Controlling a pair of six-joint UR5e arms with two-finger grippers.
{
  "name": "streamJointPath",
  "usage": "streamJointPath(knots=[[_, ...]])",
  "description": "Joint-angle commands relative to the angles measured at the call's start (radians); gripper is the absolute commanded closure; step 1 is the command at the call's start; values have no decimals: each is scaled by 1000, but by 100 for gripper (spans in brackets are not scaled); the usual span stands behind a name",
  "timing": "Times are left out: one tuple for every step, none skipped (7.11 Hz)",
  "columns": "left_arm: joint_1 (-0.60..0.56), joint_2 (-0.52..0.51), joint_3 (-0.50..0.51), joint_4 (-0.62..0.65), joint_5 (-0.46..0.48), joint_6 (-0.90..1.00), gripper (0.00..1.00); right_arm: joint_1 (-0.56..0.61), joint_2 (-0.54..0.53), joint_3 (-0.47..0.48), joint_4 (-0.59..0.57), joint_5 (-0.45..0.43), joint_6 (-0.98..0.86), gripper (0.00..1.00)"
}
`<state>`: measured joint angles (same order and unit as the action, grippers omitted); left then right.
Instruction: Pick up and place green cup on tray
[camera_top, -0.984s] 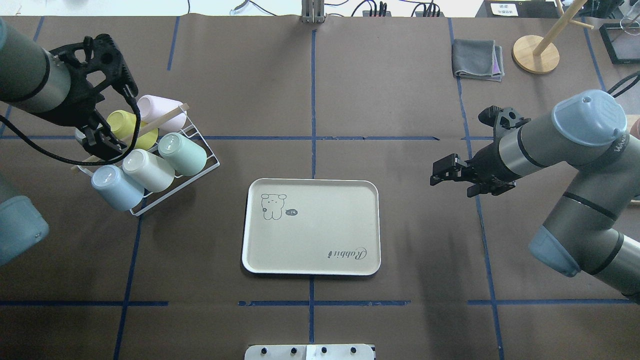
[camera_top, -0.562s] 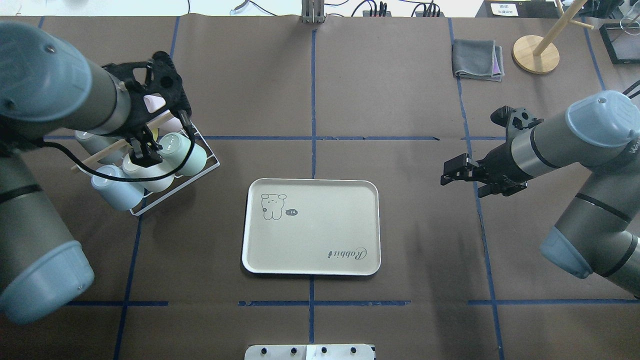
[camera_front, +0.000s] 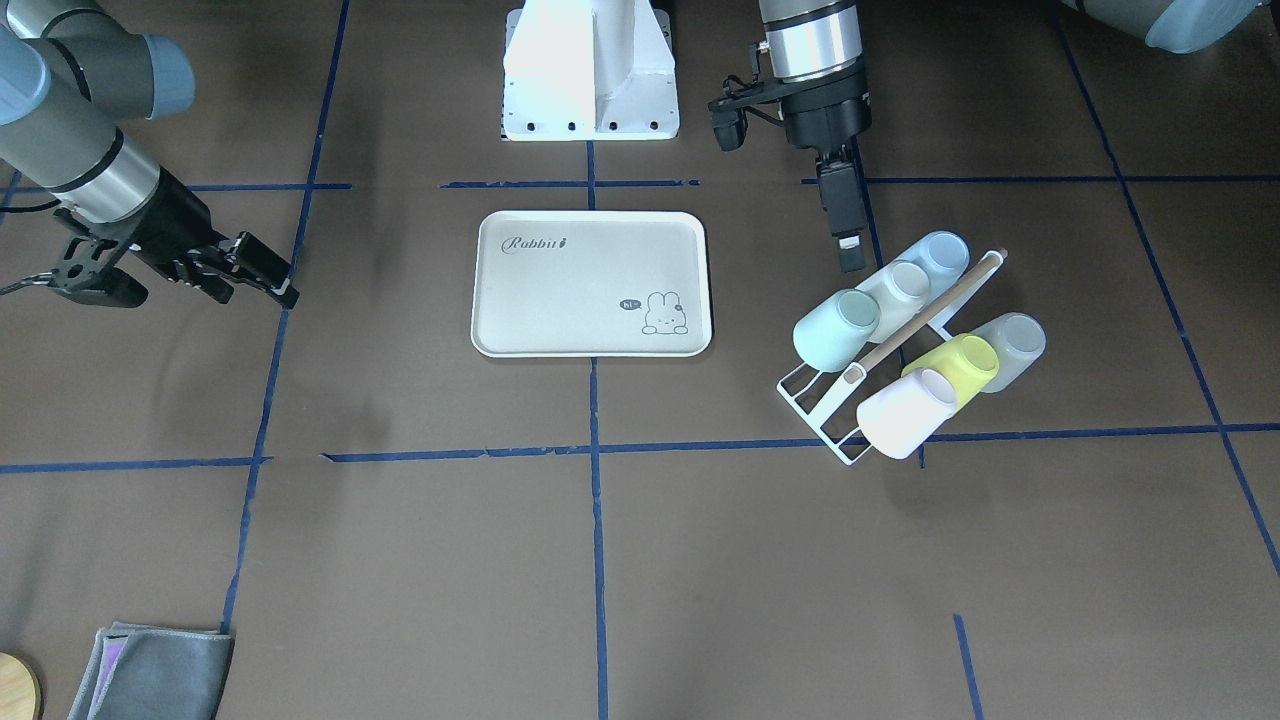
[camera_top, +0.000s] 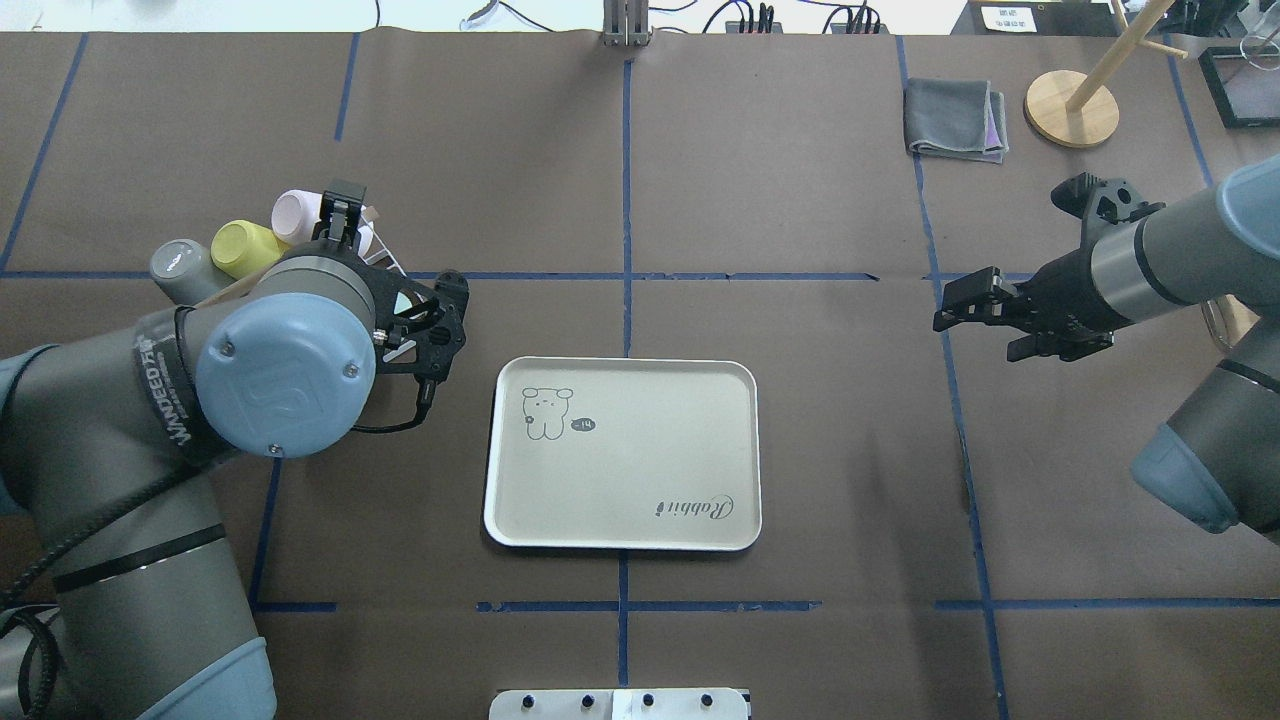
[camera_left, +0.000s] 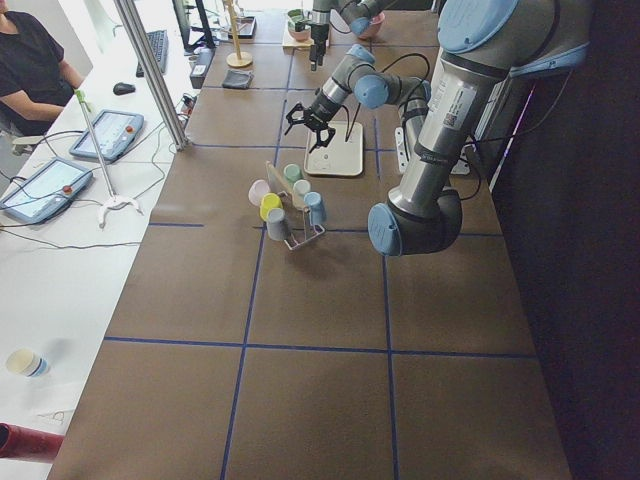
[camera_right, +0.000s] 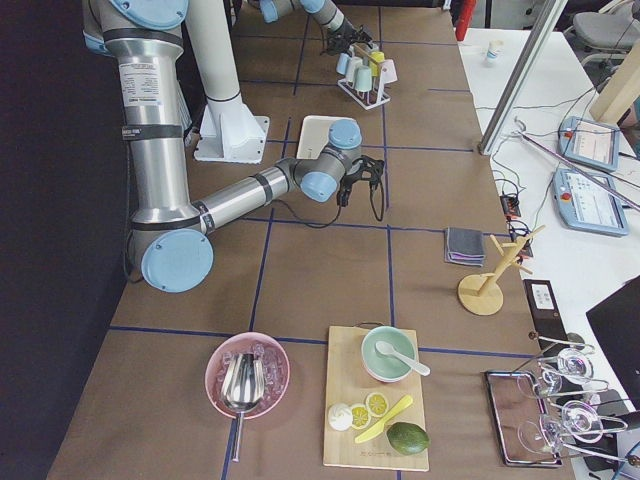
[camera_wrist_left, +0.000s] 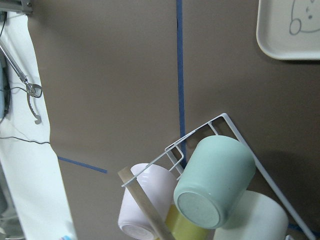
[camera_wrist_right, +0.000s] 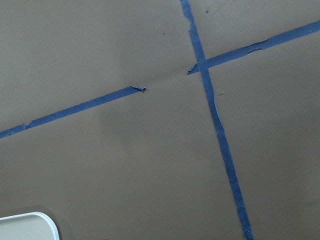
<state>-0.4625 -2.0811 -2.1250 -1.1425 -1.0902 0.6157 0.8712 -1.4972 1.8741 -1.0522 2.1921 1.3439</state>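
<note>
left gripper (camera_front: 849, 258) | grip state: open | hangs near green cup (camera_front: 838, 328), not touching | cup lies in rack (camera_front: 815, 405), apart from tray (camera_front: 590, 353)

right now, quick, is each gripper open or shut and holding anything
Left gripper: open; nothing seen in it.
Right gripper: open, empty.

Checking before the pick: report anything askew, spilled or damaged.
Nothing spilled or broken. The green cup sits tilted on the wire rack like its neighbours; the tray lies flat. Only the blue tape is torn in places.
</note>
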Motion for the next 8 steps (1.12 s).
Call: streamJointPath(knots=[[42, 4, 75, 3, 145, 194, 0, 31, -38, 2, 1, -2, -5, 0], [85, 3, 104, 15, 255, 257, 0, 37, -52, 2, 1, -5, -5, 0], [125, -2, 143, 30, 310, 269, 0, 38, -70, 0, 3, -8, -5, 0], [145, -7, 184, 41, 359, 268, 0, 40, -83, -1, 4, -8, -5, 0], [150, -7, 233, 43, 375, 262, 0, 40, -89, -3, 4, -8, -5, 0], [163, -8, 266, 46, 389, 231, 0, 38, -84, -9, 4, -8, -5, 0], [172, -5, 273, 56, 404, 214, 0, 40, -81, -7, 4, -8, -5, 0], [176, -16, 295, 58, 406, 213, 0, 43, -81, -3, 4, -8, -5, 0]])
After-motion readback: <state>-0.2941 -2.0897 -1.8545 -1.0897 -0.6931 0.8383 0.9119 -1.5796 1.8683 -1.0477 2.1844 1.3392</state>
